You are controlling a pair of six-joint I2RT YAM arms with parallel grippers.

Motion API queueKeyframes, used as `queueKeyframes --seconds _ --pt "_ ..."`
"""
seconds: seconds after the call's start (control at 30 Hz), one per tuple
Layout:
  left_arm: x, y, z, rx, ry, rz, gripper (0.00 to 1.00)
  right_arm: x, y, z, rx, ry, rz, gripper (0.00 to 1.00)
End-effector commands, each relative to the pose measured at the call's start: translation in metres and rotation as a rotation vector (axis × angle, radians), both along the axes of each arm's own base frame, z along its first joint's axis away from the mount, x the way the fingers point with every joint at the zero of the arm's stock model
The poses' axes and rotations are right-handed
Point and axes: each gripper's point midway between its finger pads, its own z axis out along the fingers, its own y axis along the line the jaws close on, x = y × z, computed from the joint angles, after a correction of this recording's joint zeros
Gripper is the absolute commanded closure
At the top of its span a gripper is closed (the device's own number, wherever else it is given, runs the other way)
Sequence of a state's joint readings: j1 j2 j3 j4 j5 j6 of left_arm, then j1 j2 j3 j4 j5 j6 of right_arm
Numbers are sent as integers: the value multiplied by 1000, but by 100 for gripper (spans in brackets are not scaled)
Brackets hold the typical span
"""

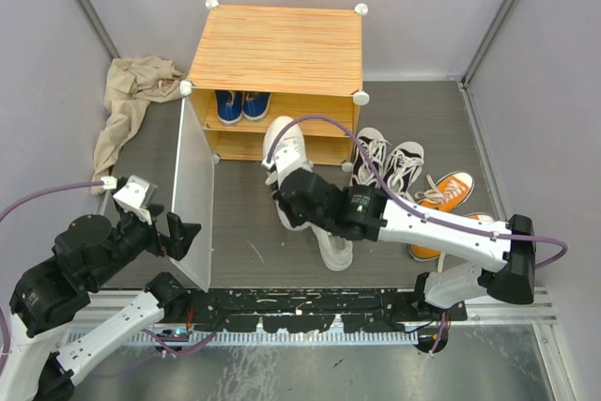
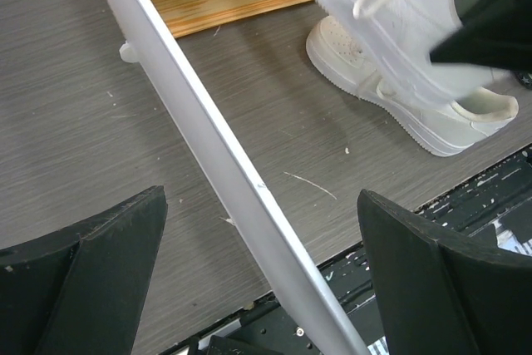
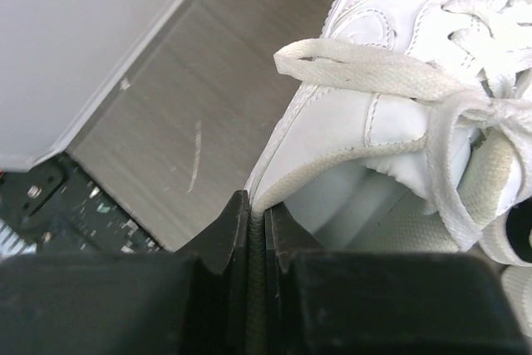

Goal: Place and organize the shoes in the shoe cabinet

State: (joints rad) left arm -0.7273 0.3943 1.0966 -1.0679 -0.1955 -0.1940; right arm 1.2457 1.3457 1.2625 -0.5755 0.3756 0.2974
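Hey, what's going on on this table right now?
The right end effector is shut on the heel collar of a white sneaker, holding it lifted in front of the orange wood-grain shoe cabinet. The left end effector sits open astride the edge of the pale grey cabinet door. Blue sneakers are on the upper shelf.

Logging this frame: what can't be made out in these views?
1. Second white shoe: top view, the right arm covers its middle.
2. Shoe cabinet lower shelf: top view, the held white shoe and the cabinet top hide much of it.
3. Held white shoe's toe: right wrist view, cut off by the frame edge.
4. One orange shoe: top view, mostly under the right arm.
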Motion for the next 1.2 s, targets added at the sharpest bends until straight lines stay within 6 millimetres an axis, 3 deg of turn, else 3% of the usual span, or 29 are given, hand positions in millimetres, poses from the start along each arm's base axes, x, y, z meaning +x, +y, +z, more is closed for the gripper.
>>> queueKeyframes --seconds 0.0,0.23,0.6,0.9,1.0,1.1,1.17 --pt "-3 0 20 -47 -52 -12 2 63 -6 67 153 -144 -110 99" --pt "-1 -2 22 -39 -54 -18 2 123 -5 90 208 -206 -137 99" --pt "1 -7 24 -32 -51 -40 2 211 -8 95 229 -298 -251 99" --pt "1 -8 23 -30 -46 -40 2 244 1 110 263 -338 -280 99" --pt "0 -7 22 -31 -45 -39 2 255 0 105 252 -340 -303 99" --pt "0 -6 20 -28 -44 -35 2 264 -8 95 226 -338 -356 65" --pt "0 -6 19 -23 -42 -35 2 263 -11 88 213 -329 -366 50"
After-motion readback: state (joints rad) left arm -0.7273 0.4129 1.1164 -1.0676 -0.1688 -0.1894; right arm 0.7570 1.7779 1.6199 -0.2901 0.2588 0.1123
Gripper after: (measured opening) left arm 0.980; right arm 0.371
